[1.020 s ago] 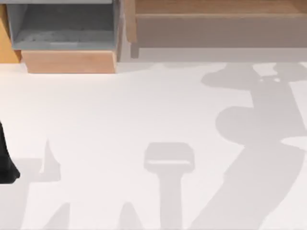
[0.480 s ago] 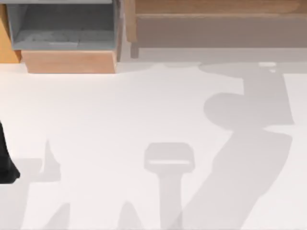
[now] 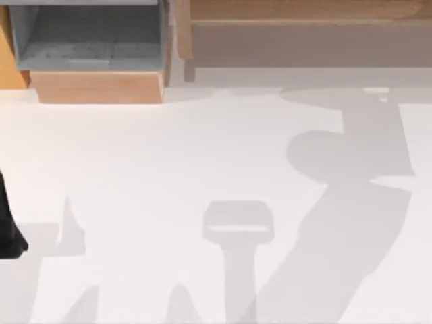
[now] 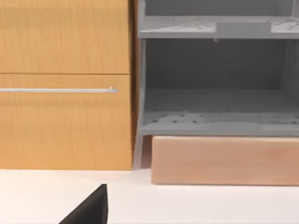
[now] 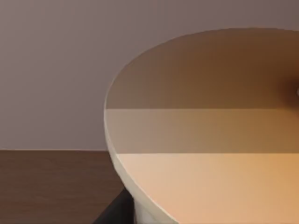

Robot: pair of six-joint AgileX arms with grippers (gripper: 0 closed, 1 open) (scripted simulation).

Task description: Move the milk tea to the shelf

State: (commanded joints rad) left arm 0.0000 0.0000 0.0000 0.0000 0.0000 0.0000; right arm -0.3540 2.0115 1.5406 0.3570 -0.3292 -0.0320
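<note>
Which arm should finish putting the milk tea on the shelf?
Right, probably. Its wrist camera is pressed close to the milk tea and its orange top, so it seems to be at the cup. The left arm sits parked at the table left edge, facing the grey shelf.

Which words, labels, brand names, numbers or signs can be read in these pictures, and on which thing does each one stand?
None: no text can be read in any view.
Wooden cabinet: plain wood grain and a metal handle bar, no lettering.
Grey shelf: only speckles, no label.
Milk tea: its orange top sits close to the right wrist camera and carries no print.
White table: only shadows.
</note>
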